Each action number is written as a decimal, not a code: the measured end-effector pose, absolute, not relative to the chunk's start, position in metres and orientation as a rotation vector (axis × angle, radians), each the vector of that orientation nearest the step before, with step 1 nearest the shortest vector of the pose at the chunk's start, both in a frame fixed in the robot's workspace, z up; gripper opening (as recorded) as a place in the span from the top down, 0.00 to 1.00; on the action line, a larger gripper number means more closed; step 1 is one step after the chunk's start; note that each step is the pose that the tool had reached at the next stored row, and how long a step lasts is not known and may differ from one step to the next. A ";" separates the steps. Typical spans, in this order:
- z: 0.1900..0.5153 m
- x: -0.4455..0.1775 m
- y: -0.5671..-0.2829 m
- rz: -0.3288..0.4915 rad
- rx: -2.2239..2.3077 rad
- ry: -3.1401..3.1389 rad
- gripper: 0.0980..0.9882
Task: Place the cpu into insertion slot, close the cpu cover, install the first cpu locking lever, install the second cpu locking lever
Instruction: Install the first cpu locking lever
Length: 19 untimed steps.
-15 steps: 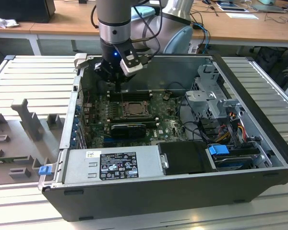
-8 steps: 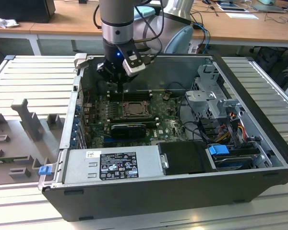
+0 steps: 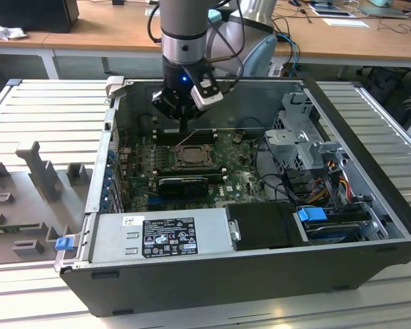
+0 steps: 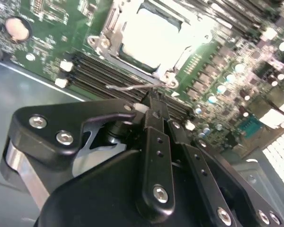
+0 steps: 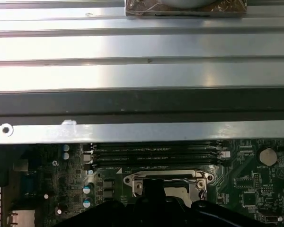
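Gripper down inside the open case (image 3: 260, 281), at the socket.
The case holds a green board (image 3: 240, 171), a power supply (image 3: 161, 236) and a drive cage (image 3: 301, 137). In the slot (image 3: 192, 157) on the board lies the cpu (image 4: 154, 35), with the cover (image 4: 112, 23) down around it. The gripper (image 4: 154, 101) has its jaws drawn together, tips right at a thin wire lever (image 4: 125, 87) beside the socket; whether they pinch it, I cannot tell. Memory slots (image 5: 151, 153) run along the socket's side.

Insertion slot (image 3: 193, 156) open from above; memory slots (image 5: 151, 153) just beside, case wall (image 3: 260, 103) near, black card (image 3: 183, 184) opposite.
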<state>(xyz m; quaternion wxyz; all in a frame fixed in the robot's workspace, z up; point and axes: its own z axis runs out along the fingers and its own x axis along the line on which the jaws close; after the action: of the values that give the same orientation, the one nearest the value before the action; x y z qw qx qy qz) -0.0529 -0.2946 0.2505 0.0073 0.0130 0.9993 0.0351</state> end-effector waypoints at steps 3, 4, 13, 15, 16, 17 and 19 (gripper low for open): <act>0.249 -0.048 -0.295 0.122 0.032 3.125 0.99; 0.249 -0.048 -0.295 0.130 0.022 3.125 0.99; 0.241 -0.048 -0.295 0.147 -0.027 3.125 0.99; 0.241 -0.047 -0.295 0.172 -0.033 3.124 0.99; 0.241 -0.046 -0.294 0.181 -0.034 3.123 0.99; 0.240 -0.045 -0.294 0.185 -0.035 3.123 0.99; 0.239 -0.044 -0.294 0.186 -0.037 3.123 0.99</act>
<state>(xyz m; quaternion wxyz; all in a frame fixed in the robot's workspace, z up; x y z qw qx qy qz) -0.0438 -0.2938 0.2385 0.0064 -0.0119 0.9981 0.0595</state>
